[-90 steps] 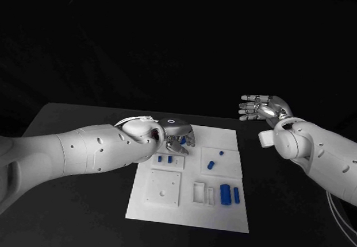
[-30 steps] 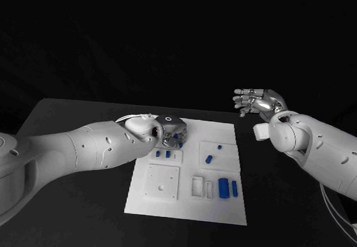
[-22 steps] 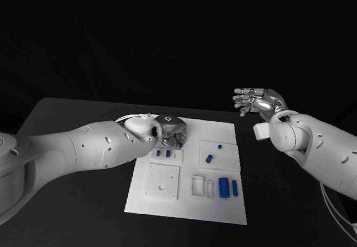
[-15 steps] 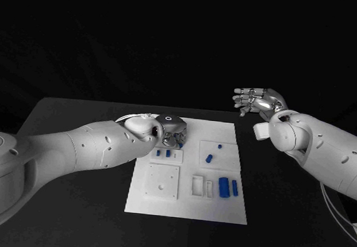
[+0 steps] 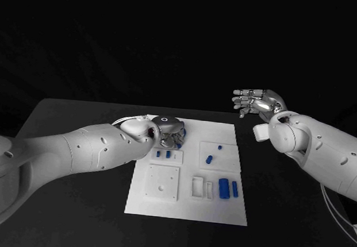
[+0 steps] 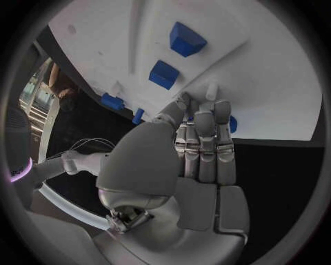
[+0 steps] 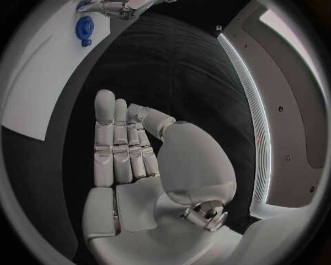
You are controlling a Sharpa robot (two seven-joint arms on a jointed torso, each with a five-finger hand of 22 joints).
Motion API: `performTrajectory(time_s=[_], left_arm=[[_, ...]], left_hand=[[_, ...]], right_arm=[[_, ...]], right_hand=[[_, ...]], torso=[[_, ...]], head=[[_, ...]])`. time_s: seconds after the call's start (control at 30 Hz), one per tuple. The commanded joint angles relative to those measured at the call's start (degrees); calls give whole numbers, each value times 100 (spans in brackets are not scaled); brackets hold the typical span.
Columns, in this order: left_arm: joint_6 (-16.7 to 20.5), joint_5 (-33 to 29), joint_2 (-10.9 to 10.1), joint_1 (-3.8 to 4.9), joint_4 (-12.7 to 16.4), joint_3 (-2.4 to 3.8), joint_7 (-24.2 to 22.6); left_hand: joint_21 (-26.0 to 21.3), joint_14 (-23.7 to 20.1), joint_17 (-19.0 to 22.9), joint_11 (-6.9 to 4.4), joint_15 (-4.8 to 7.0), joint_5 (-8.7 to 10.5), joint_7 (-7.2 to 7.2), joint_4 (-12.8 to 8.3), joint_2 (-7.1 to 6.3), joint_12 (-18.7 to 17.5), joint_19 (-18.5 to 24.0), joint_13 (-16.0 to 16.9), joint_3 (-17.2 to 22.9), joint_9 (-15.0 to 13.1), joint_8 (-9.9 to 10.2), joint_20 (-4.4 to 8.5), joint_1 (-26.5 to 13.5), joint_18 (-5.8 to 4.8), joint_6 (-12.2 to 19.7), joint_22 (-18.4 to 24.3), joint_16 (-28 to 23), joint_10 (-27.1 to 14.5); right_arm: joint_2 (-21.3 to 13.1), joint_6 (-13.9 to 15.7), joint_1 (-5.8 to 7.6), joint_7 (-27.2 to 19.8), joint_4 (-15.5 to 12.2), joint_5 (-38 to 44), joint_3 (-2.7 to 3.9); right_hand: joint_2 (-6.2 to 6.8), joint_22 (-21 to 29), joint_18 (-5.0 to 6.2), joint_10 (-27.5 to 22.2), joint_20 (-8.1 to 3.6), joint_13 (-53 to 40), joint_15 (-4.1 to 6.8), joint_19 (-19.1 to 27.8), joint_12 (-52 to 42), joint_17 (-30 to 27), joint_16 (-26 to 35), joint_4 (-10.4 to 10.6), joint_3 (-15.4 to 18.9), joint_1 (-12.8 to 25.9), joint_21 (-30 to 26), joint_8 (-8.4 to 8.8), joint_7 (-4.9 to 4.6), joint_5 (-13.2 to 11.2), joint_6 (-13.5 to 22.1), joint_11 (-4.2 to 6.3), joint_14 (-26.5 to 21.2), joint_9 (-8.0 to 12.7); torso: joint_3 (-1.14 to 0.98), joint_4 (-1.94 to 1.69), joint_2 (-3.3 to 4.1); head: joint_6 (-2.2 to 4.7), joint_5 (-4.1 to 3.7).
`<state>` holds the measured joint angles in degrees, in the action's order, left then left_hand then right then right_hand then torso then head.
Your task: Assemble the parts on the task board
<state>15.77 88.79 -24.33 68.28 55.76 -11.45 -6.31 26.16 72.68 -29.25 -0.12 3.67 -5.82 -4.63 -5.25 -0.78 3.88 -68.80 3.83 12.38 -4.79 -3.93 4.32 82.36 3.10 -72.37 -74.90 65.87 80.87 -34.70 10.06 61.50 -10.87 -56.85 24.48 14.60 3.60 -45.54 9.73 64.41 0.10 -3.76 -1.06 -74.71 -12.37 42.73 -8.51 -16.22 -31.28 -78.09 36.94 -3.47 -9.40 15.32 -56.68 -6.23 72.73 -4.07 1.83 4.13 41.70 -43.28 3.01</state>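
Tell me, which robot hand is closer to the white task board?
The left. The left hand is down at the far end of the task board, fingers by the blue parts. The right hand is raised off beyond the board's far right corner.

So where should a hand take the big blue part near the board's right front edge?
Judging from the head view, the big blue part looks like a cylinder lying on its side with a slimmer blue piece close beside it. Probably best pinched across its upper sides from straight above, by the free right hand, fingers kept off the neighbour.
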Motion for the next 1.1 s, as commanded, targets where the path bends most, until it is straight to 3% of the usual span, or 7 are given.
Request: performTrajectory(time_s=[0.03,0.27,0.4,0.5,0.73,1.1], left_arm=[[142,-447,-65,-4,81,36,0],[62,-1170,-254,-1,255,262,43],[25,-1438,-388,14,374,398,47],[-37,-1583,-501,56,481,455,65],[-354,-1558,-823,188,749,499,221],[-449,-1378,-1104,222,919,487,366]], left_hand=[[15,43,-12,2,-12,-22,84,-13,3,-38,-7,-9,13,-304,25,31,-52,69,-170,-122,18,39],[35,39,-33,7,-1,-50,81,-26,10,-40,-1,-12,35,-310,26,44,-78,66,-158,-119,6,25],[33,23,-38,15,1,-238,68,-55,1,-39,35,-12,45,-316,23,50,-101,64,-145,-118,-28,6],[32,19,-39,15,2,-253,68,-61,1,-40,43,-12,48,-319,23,50,-109,64,-144,-117,-37,5],[33,24,-49,18,3,-255,64,-85,5,-39,61,-12,61,-328,23,50,-115,63,-145,-117,-48,2],[26,8,-56,14,3,-250,67,-93,0,-39,82,-12,62,-335,23,50,-117,57,-154,-115,-68,13]], right_arm=[[2,-114,-2,-53,0,110,3],[-13,-130,-2,-50,6,148,3],[-25,-143,-3,-46,10,153,3],[-32,-150,-3,-44,13,155,3],[-47,-166,-3,-37,28,156,3],[-76,-150,-10,-38,34,156,2]], right_hand=[[3,-9,292,-20,-17,7,-21,39,0,6,22,-1,31,56,1,-14,-3,23,-3,12,33,-2],[-6,-10,288,-24,-17,7,-19,30,-1,11,28,0,76,90,-18,-14,-1,36,-2,17,41,-3],[-19,-4,286,-28,-17,7,-21,23,-2,13,34,-4,99,113,-39,-13,-2,57,-2,17,42,-3],[-19,-4,286,-28,-17,7,-21,23,-2,13,34,-4,99,113,-39,-13,-2,57,-2,17,42,-3],[-32,4,283,-27,-18,7,-19,3,-7,20,38,-2,145,136,-69,-13,-2,83,0,21,52,-2],[-56,11,278,-23,-19,7,-19,-23,-13,28,45,-2,205,167,-110,-14,1,151,-10,26,58,-3]], torso=[[2,-6,0],[1,-13,-1],[1,-17,2],[-6,-16,-2],[-8,-12,2],[3,-3,5]], head=[[24,0],[67,-3],[95,19],[96,31],[79,45],[59,39]])
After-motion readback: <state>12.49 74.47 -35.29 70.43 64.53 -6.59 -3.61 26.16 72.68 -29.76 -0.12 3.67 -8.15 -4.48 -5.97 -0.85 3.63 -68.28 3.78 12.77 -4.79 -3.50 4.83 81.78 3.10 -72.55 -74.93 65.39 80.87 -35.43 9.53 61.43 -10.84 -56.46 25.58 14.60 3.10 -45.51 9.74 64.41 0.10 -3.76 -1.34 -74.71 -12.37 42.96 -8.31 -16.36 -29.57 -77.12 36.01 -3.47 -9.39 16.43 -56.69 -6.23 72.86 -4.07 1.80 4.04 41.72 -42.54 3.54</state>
